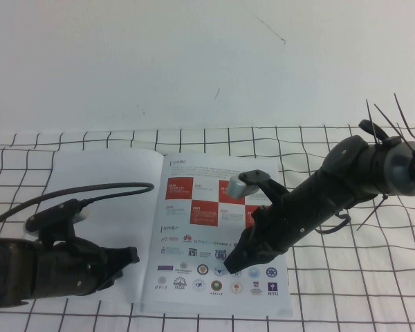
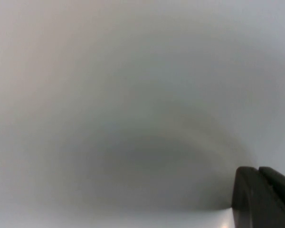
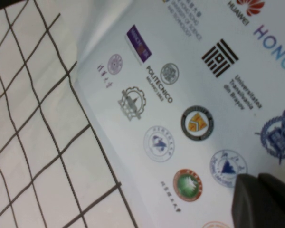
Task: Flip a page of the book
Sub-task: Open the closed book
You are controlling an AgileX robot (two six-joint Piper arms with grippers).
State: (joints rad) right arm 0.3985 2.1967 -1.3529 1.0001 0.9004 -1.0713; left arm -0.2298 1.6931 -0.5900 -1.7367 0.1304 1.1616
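The book point(image 1: 194, 277) lies open on the gridded table. Its page point(image 1: 104, 173), the cover leaf, rests flat on the left with its plain white side up. The inner page point(image 1: 200, 207) with red squares and logos faces up on the right. My left gripper point(image 1: 133, 256) lies low over the white leaf near the spine, shut with nothing in it; the left wrist view holds only white paper and the closed fingertips point(image 2: 256, 190). My right gripper point(image 1: 229, 261) is shut and empty, its tip down on the logo rows point(image 3: 194, 123) of the inner page.
A white cloth with a black grid point(image 1: 346, 277) covers the table, with a plain white wall behind. A black cable point(image 1: 90, 190) arcs from the left arm over the white leaf. Cable ties point(image 1: 394, 117) stick up from the right arm.
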